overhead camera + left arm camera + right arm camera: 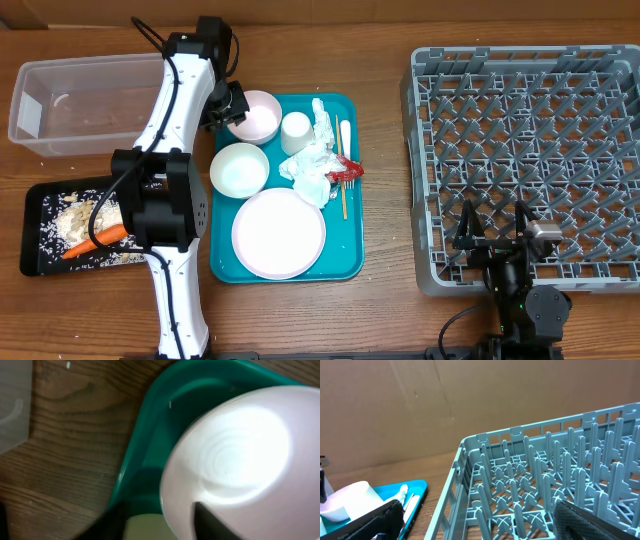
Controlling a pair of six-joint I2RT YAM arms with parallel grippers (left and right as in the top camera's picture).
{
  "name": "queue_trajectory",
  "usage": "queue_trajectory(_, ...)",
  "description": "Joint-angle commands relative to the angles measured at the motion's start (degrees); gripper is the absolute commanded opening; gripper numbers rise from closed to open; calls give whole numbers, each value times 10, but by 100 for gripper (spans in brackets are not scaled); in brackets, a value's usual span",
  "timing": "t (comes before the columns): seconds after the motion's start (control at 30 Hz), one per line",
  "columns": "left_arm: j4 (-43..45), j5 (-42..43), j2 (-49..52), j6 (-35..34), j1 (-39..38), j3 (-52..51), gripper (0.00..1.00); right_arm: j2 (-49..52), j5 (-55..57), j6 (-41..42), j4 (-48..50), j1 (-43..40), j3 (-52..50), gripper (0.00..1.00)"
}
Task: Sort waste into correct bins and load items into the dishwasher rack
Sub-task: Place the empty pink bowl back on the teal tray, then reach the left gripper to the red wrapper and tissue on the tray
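1. This is a robot test bench: a white-and-black robot arm (168,100) reaches over a wood-grain tabletop (390,300).
2. A plain brown cardboard wall (420,400) closes off the space behind the table.
3. Kitchen props sit on the bench: a large square grey plastic grid rack (520,130) and a teal plastic serving tray (345,250) of used dishes.

A brown wooden surface (385,200) with clear grain fills the scene from edge to edge — evenly lit, with only soft shadows. In the right wrist view a plain brown cardboard wall (420,405) stands behind it — marked by faint creases.
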Motion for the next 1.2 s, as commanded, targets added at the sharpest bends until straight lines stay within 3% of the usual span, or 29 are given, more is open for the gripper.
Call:
queue_trajectory(0.0,-12,0,-2,31,6,7,87,-5,2,-2,3,-1,-6,100)
queue_trajectory(0.33,-232,6,-22,42,46,313,100,-5,2,-2,3,-1,-6,100)
queue_trajectory(0.53,-241,33,-94,56,45,329,100,-5,2,-2,3,-1,-6,100)
queue_trajectory(0.73,-241,53,-186,71,42,284,100,-5,2,-2,3,-1,-6,100)
queue_trajectory(0.87,-241,43,-270,75,42,141,100,-5,2,-2,3,-1,-6,100)
queue_trajectory(1.03,-227,37,-305,62,42,31,100,-5,2,-2,3,-1,-6,100)
queue_trajectory(1.17,-185,37,-313,56,58,-2,100,-5,2,-2,3,-1,-6,100)
